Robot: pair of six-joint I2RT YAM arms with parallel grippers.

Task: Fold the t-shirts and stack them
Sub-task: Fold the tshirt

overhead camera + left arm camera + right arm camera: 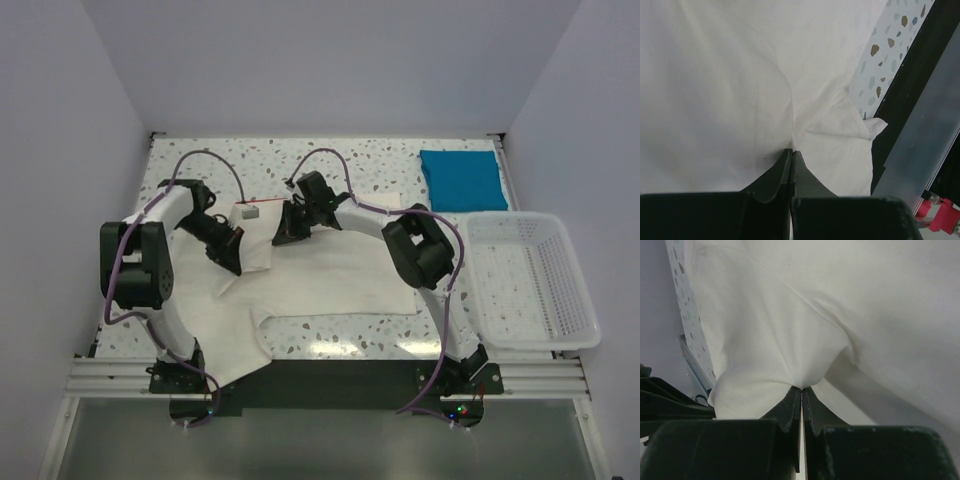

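I've got both arms reaching in over the cream-white t-shirt (330,275). It lies spread across the middle of the table (380,160), with one part trailing over the near edge beside the left arm's base. The left gripper (791,154) is pinched tight on a bunch of that cloth, and in its wrist view the creases run straight into the closed tips. The right gripper (802,390) is clamped just as firmly on another fold of the same shirt, which drapes away from its tips.

From above, the two grippers sit near each other at the far left part of the shirt, beside the left arm's small grey wrist camera (whether the pinched cloth is lifted clear of the table I can't tell).

The teal-blue t-shirt (462,180) lies folded into a neat rectangle at the far right corner, well apart from both grippers. A white lattice basket (530,280) sits at the right edge, just nearer than it.
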